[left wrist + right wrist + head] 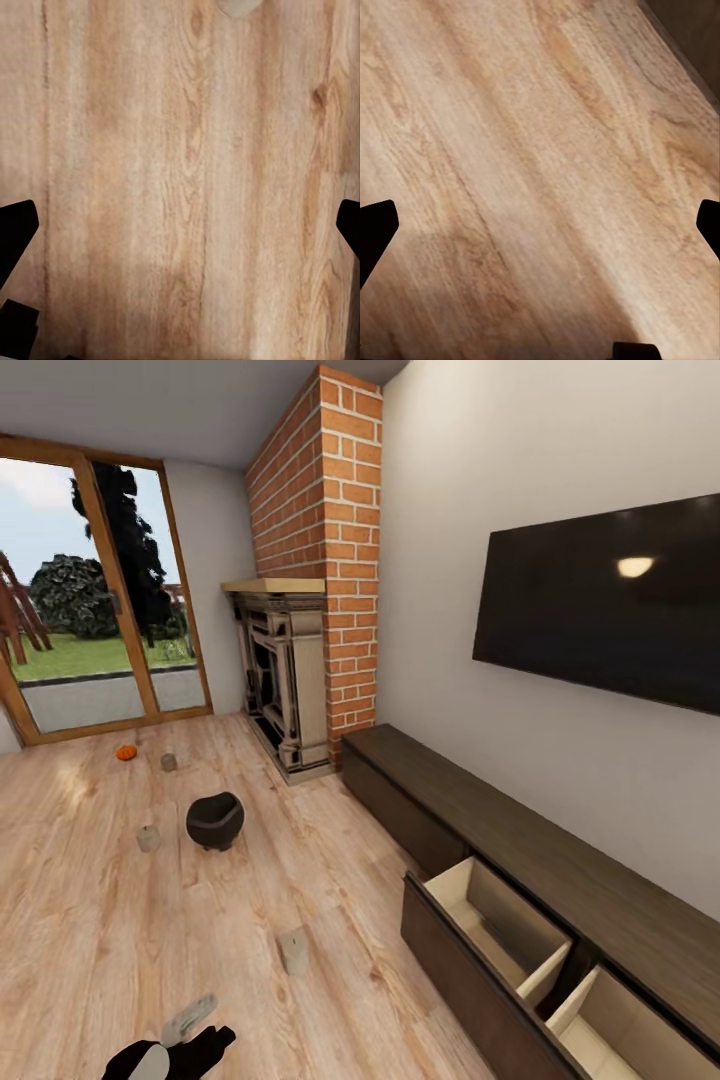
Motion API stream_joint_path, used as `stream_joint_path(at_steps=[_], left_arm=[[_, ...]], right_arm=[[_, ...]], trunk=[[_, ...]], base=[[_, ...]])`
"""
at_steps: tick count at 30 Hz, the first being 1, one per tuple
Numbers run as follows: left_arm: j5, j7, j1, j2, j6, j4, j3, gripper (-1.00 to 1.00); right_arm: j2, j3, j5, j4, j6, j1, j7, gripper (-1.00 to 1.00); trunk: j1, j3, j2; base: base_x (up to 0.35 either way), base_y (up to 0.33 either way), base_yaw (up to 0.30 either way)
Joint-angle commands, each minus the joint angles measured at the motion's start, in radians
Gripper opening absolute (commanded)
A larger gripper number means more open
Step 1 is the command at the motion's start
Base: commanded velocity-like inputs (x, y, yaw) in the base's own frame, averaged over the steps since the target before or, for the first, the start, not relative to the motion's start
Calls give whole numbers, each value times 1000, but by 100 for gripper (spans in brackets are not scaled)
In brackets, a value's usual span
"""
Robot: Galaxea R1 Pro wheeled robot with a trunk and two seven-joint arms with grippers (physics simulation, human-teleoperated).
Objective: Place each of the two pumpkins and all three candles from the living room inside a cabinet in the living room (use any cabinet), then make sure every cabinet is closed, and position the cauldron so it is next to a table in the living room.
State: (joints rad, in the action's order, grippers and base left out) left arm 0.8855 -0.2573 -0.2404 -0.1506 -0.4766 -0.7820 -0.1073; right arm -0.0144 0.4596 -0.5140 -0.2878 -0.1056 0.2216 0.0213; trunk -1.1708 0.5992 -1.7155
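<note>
- Nearest the head camera, a black and pale-grey part of the robot's arm (170,1045) sits at the lower edge of the view, over the wooden floor (90,920)
- Left end effector (180,232): fingers spread wide, their dark tips at opposite edges of the wrist view; nothing between them but bare floorboards; a pale rounded shape (238,6) at the frame edge may be a candle, too cropped to be sure
- Right end effector (540,229): likewise wide open and holding nothing; plank floor beneath, with a dark edge (690,30) in one corner
- Three candles stand upright on the floor, well apart: one nearest (294,950), one (148,838) just beside the cauldron (214,821), one farther off (168,762)
- One pumpkin (126,752) lies near the glass door (90,600)
- The cabinet (560,880) runs along the right wall under the television (610,600); two drawers stand pulled out (490,920) (620,1030), pale interiors showing, fronts jutting into the floor space
- Broad open floor between cabinet, fireplace (285,680) and door
</note>
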Motion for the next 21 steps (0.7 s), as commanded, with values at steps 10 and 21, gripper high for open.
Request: stream_joint_path(at_steps=[10,21], left_arm=[[10,-10,0,-1,0,-2,-6,100],[12,-10,0,-1,0,-2,-5,100]], right_arm=[[-2,7,-11,-1,-5,1,5,100],[-1,7,-11,0,-5,1,3,100]], trunk=[[0,1,-1],[0,1,-1]], base=[[169,0,6],[131,58,0]])
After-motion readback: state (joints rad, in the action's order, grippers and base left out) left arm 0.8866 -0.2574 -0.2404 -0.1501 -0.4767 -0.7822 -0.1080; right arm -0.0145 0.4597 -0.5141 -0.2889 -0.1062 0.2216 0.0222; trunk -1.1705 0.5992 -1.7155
